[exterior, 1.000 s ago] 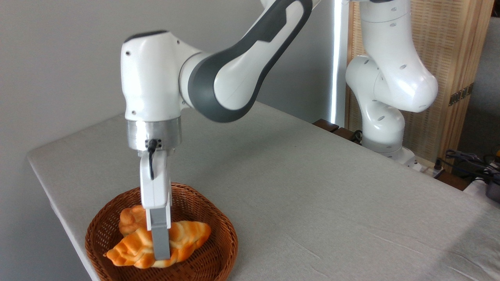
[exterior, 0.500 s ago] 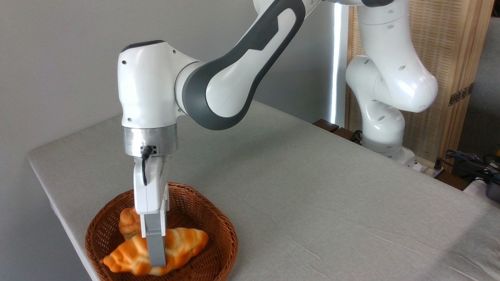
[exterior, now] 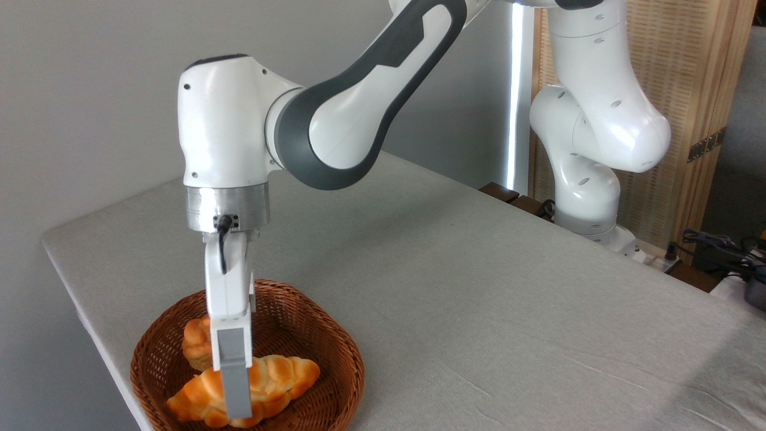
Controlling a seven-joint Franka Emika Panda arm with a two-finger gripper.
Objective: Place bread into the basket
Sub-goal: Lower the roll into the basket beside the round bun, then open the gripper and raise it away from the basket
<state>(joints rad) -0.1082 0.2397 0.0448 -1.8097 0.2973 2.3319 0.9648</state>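
The bread (exterior: 263, 386) is now lying flatter in the basket (exterior: 335, 353) than a moment ago — a glossy golden braided loaf, beside a small bun (exterior: 196, 344). The claw (exterior: 236, 407) is hanging over its middle; whether it is pinching or spread, I cannot tell.

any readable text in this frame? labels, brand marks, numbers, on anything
None readable.
Arm: plain white and grey shells, no logo or number showing.
Gripper: no markings visible on the side facing the camera.
Basket and bread: no tags or print.
Wooden screen at right: only a small dark metal fitting on its edge, no legible characters.
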